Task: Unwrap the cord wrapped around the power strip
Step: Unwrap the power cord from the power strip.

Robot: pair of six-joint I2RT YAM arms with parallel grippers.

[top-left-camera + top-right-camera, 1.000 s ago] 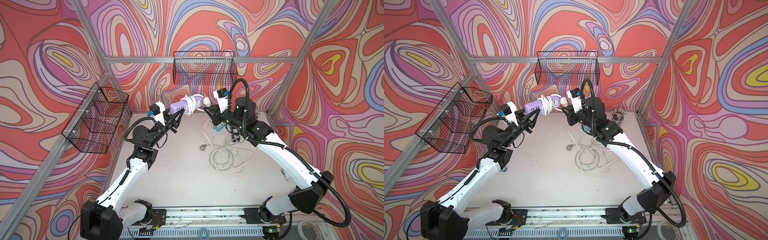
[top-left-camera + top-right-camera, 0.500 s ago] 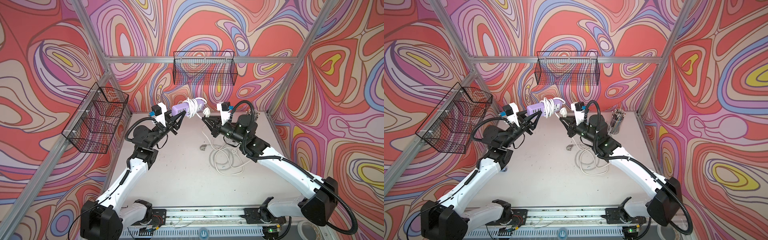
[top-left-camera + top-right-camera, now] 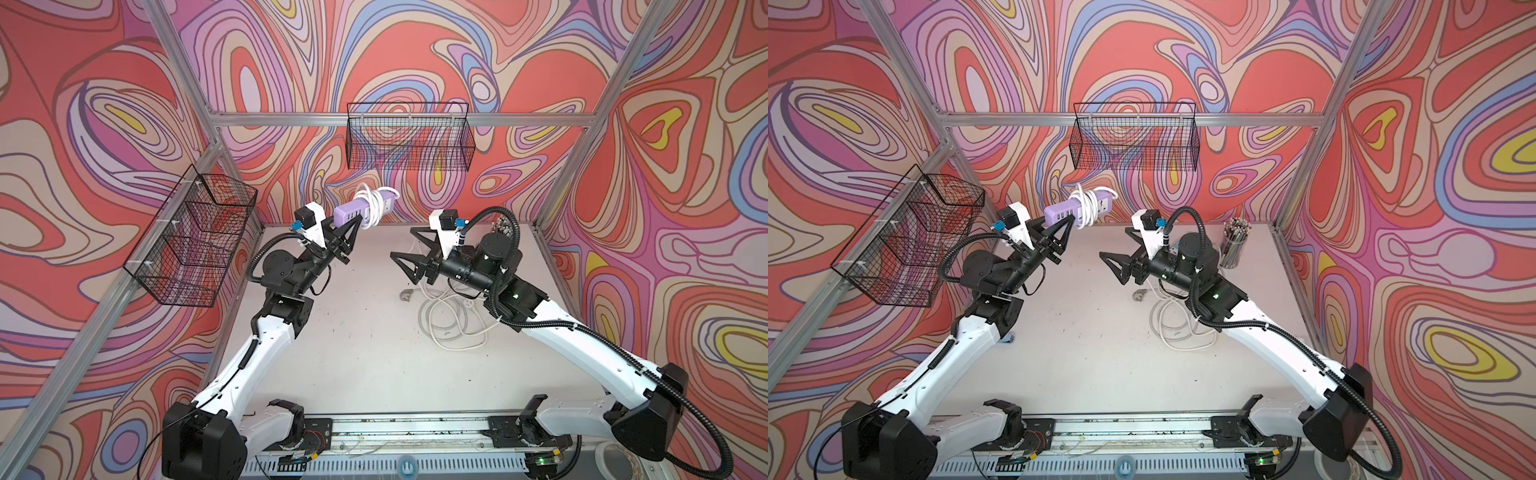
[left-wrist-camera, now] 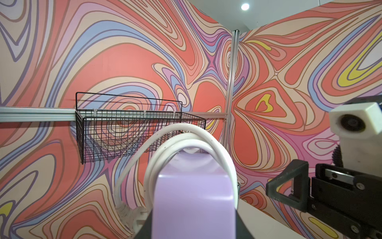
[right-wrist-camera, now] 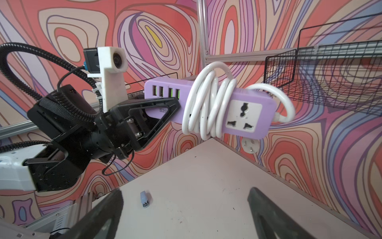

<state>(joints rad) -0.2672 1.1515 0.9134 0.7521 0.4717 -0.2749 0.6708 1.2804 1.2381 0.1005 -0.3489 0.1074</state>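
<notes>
The pale, speckled worktop point(image 3: 357, 353) sits inside swirl-patterned walls point(image 3: 415, 62) with wire baskets point(image 3: 409, 141). Upper centre of frame, the left claw point(image 3: 351, 224) clamps the purple power strip point(image 3: 353, 214), white cord point(image 3: 372, 203) coiled round it; the right claw point(image 3: 402, 242) gapes wide, empty.

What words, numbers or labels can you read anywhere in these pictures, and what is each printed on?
"S20": printed on the side of the purple power strip; the rest is hidden behind the left gripper.
No other readable text shows in any view.
</notes>
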